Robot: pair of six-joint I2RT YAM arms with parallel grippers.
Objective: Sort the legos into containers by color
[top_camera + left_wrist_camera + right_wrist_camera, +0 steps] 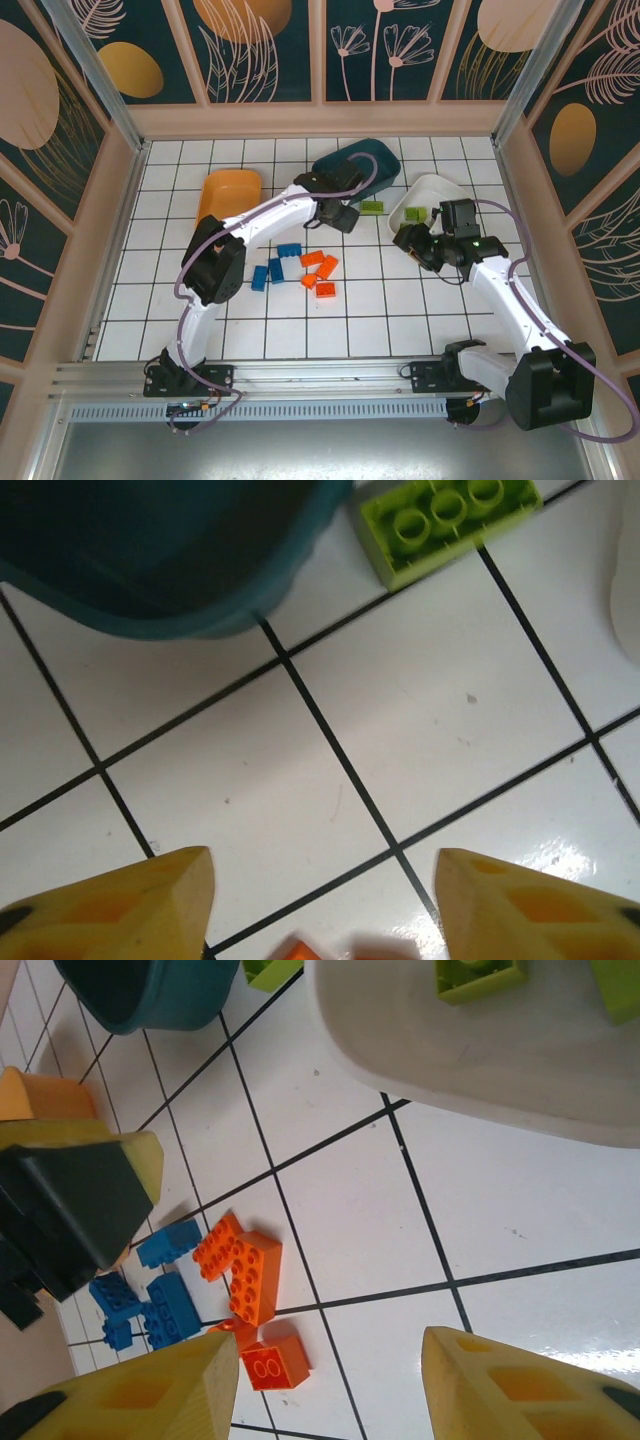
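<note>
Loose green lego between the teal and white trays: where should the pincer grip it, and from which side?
Grip the green lego across its two long side walls, coming straight down from above: it lies flat, studs down, and the teal tray sits close off one short end, so the long sides look freer.

Both arms were the same build, as we saw it: white shells on the links of the left arm point(265, 215) and right arm point(507, 297), chunky black joint housings point(215, 270), black bases point(180, 378). A grey-purple cable point(181, 295) ran outside each arm. We noted a small green light point(478, 241) lit on the right arm. Left hand point(325, 905) and right hand point(330, 1390) had yellow wedge-shaped fingers point(500, 1390) with orange-tinted recesses. The hand bodies were black.
</note>
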